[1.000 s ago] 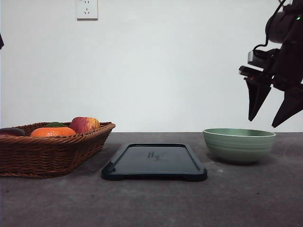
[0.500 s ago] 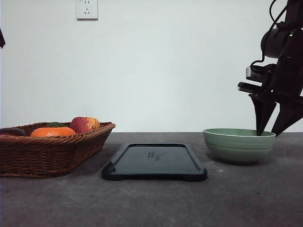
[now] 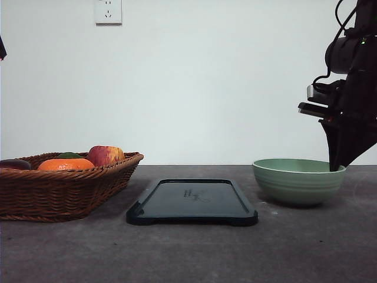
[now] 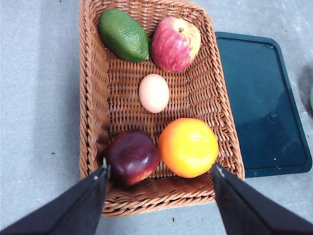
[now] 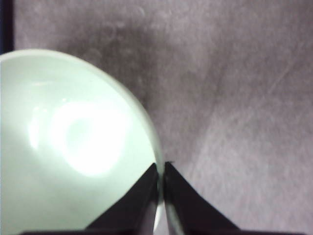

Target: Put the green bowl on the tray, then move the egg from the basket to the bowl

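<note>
Work has barely begun: the green bowl [image 3: 297, 180] sits on the table at the right of the front picture, beside the tray [image 3: 192, 202], with the right fingers [image 5: 161, 181] pinching its rim. Egg [image 4: 154, 93] lies in the basket [image 4: 93, 147] under the wide left fingers [image 4: 159, 182].

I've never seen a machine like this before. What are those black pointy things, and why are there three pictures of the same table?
It is a robot with two arms, and each arm ends in a pincher called a gripper. One camera looks forward over the table. The other two sit on the wrists, looking down past the fingers.

On the table you see a basket on the left, a dark tray in the middle and a green bowl on the right. The left wrist camera looks down into the basket, where an egg lies among an apple, an orange, an avocado and a dark red fruit.

The left gripper is wide open above the basket. The right gripper is pinching the bowl's rim.
</note>
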Available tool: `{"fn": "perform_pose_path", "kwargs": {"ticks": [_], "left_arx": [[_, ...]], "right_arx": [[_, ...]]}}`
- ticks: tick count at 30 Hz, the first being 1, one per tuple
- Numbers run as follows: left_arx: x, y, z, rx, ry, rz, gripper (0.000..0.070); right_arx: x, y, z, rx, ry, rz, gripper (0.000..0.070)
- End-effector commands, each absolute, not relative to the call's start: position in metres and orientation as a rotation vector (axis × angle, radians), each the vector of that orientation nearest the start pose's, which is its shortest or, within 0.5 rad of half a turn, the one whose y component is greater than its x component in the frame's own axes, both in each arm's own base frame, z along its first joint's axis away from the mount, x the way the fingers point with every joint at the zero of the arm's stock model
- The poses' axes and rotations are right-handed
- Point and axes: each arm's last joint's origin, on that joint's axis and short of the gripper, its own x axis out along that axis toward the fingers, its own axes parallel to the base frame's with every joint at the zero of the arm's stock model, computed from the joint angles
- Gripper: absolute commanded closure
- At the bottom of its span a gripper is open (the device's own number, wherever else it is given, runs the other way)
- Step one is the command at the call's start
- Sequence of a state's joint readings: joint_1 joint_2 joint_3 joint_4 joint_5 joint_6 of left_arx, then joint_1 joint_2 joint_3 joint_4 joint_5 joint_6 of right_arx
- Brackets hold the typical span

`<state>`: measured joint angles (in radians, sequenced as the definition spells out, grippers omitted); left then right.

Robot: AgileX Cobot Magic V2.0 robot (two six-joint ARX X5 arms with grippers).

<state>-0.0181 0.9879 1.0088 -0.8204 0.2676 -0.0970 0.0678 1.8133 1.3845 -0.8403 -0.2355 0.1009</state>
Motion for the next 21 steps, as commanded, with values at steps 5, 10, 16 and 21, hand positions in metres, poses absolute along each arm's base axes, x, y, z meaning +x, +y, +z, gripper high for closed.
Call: {"fn": "perform_pose_path", "kwargs": {"ticks": [5, 10, 16, 21], "left_arx": [[0.186, -0.012, 0.326, -0.185, 0.789, -0.244, 0.0275], [0.187, -0.012, 0.326, -0.184, 0.788, -0.244, 0.0275], [0.187, -0.012, 0.326, -0.185, 0.789, -0.244, 0.0275], [0.186, -0.012, 0.326, -0.185, 0.789, -0.244, 0.0275]], "right_arx": [[0.362, 0.045, 0.256, 0.174, 1.329, 0.265, 0.0697], [0.362, 0.068, 0.296, 0.104, 1.286, 0.331, 0.0697], [0.366, 0.107, 0.324, 0.032, 1.18, 0.394, 0.0697], [0.375, 0.14, 0.321, -0.024, 1.161, 0.422, 0.0697]]}}
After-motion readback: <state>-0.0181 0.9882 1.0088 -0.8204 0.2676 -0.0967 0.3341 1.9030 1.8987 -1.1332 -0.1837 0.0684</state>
